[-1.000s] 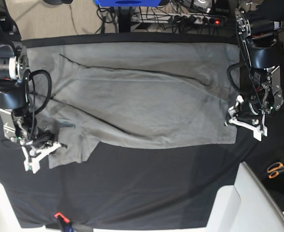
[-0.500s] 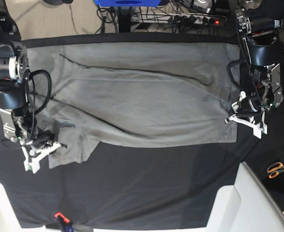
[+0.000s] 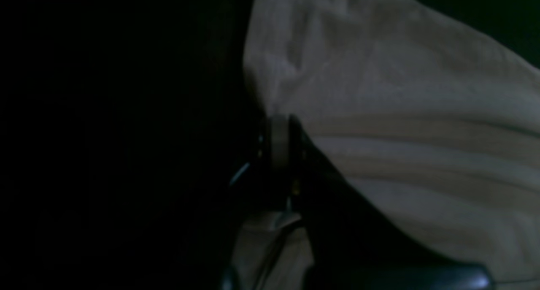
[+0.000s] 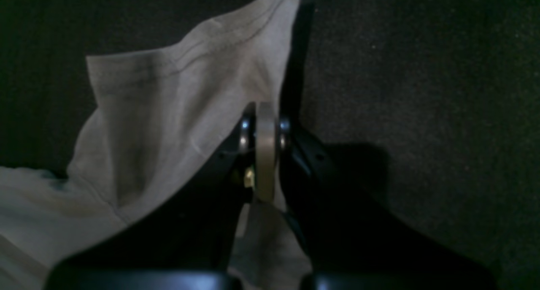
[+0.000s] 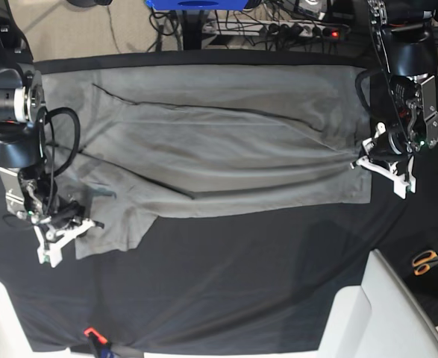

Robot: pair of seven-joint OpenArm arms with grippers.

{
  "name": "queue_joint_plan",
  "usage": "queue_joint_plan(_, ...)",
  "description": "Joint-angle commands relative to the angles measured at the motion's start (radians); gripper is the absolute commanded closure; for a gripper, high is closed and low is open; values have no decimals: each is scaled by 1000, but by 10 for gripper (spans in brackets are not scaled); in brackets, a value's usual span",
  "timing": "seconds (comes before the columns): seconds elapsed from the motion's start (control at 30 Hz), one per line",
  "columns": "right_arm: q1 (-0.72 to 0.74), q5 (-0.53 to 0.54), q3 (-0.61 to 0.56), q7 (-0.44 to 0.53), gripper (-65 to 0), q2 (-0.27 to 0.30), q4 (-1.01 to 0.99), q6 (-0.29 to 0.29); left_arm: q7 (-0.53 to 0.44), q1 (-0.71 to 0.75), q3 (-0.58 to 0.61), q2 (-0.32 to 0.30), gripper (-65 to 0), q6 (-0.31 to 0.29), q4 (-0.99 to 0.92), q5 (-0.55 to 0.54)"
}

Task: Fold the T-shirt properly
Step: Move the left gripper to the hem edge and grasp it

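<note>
The grey T-shirt [image 5: 219, 149] lies spread and creased across the black table cloth [image 5: 226, 283] in the base view. My left gripper [image 5: 367, 162] is at the shirt's right edge, shut on a pinch of the fabric, which runs taut in folds toward it. In the left wrist view the gripper [image 3: 278, 127] is closed on the pale cloth [image 3: 400, 112]. My right gripper [image 5: 92, 223] is at the lower left, shut on the sleeve edge. The right wrist view shows that gripper [image 4: 265, 117] clamped on the sleeve [image 4: 168, 112].
Orange-handled scissors [image 5: 427, 261] lie at the right edge of the cloth. A white moulded object [image 5: 383, 313] fills the lower right corner. A small red-tipped item [image 5: 92, 333] sits near the front edge. Cables and a power strip [image 5: 301, 30] run behind the table.
My left gripper has closed on the shirt's right edge and moved toward the far side, drawing the cloth taut and dragging the lower hem along. The right arm has stayed put.
</note>
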Motion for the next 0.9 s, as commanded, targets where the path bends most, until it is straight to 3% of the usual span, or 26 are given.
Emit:
queue_joint_plan(0.0,33,11,1,19,-2,12,15,6,-8,-15,-4,-19,0,2,29,-6)
queue_joint_plan(0.2,33,11,1,19,-2,12,15,6,-4,19,-4,-17,0,2,93,-6)
queue_joint_plan(0.3,33,11,1,19,-2,12,15,6,58,28,-4,-22,-18,2,133,-6)
queue_joint_plan(0.4,33,11,1,19,-2,12,15,6,115,28,-4,-22,-221,2,192,-6)
queue_joint_plan(0.57,33,11,1,19,-2,9,15,6,187,42,-121,-14,-446,2,291,-6)
queue_joint_plan(0.7,33,11,1,19,-2,11,15,6,181,0,-164,-20,-536,2,297,2)
queue_joint_plan(0.87,33,11,1,19,-2,11,15,6,174,-126,-159,-35,-543,-4,121,2)
